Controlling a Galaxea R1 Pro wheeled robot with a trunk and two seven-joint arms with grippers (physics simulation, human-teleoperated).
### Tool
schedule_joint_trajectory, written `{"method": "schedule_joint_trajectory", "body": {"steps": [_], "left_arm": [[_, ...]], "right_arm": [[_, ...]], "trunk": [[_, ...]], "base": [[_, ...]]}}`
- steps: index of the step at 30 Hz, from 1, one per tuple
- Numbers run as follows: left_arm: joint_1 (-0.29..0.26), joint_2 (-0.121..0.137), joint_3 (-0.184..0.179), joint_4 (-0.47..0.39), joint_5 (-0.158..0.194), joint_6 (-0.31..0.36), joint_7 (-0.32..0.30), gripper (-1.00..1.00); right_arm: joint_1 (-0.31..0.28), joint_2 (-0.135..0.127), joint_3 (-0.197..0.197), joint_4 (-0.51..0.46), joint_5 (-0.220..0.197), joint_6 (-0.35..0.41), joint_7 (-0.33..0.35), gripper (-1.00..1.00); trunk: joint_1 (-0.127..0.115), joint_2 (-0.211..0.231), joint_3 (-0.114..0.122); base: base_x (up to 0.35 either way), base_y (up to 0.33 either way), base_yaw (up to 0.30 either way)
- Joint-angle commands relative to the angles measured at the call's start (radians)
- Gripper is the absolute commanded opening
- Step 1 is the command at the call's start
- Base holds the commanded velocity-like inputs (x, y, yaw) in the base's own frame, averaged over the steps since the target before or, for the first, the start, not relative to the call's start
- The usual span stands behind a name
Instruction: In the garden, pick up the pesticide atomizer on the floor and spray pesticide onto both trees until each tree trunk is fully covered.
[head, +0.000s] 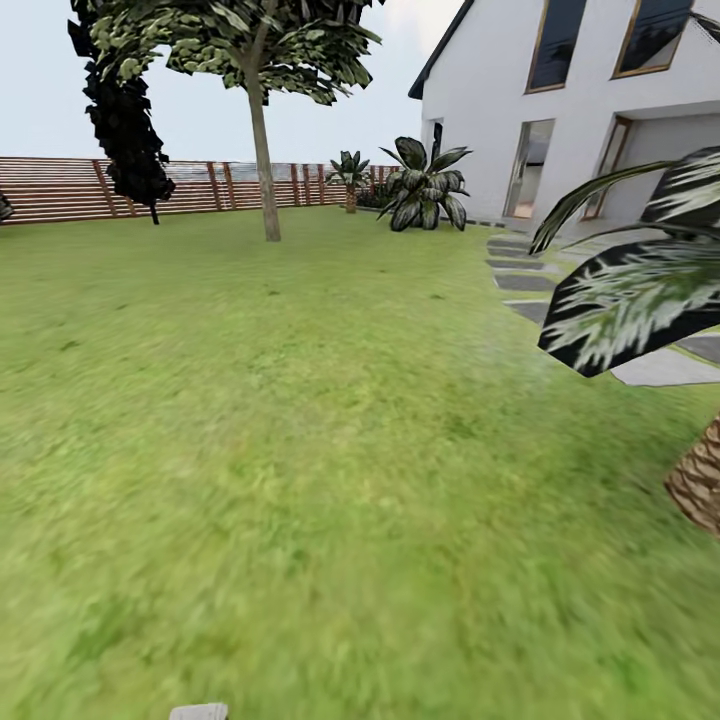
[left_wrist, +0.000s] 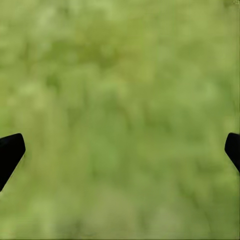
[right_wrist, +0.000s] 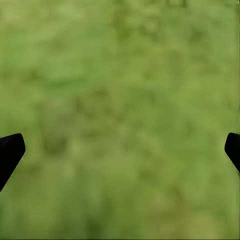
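A wide green lawn (head: 300, 420) of the garden spreads ahead, ringed by a brown slat fence (head: 60, 188). One tree with a bare grey-brown trunk (head: 265, 170) and foliage high up stands at the far left-centre. Grey stone slabs of the floor (head: 525, 282) lie at the right, near the house. The pesticide atomizer is out of view. My left gripper (left_wrist: 120, 152) is open, its black fingertips (left_wrist: 10, 155) far apart over blurred grass. Likewise my right gripper (right_wrist: 120, 152) is open with nothing between its fingertips (right_wrist: 10, 155), only grass below.
A white house (head: 580, 110) stands at the back right. A scaly-trunked palm (head: 700, 485) with striped fronds (head: 630, 300) is close at the right. A dark cypress (head: 125, 120) stands by the fence, and broad-leaved plants (head: 425, 190) grow near the house.
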Motion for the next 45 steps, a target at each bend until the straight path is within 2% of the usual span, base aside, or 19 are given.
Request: {"method": "schedule_joint_trajectory", "body": {"steps": [1, 45], "left_arm": [[0.0, 0.0, 0.0, 0.0, 0.0, 0.0, 0.0, 1.0], [0.0, 0.001, 0.0, 0.0, 0.0, 0.0, 0.0, 1.0]], "right_arm": [[0.0, 0.0, 0.0, 0.0, 0.0, 0.0, 0.0, 1.0], [0.0, 0.0, 0.001, 0.0, 0.0, -0.002, 0.0, 1.0]], "trunk": [[0.0, 0.0, 0.0], [0.0, 0.0, 0.0]], "base": [[0.343, 0.0, 0.0], [0.343, 0.0, 0.012]]}}
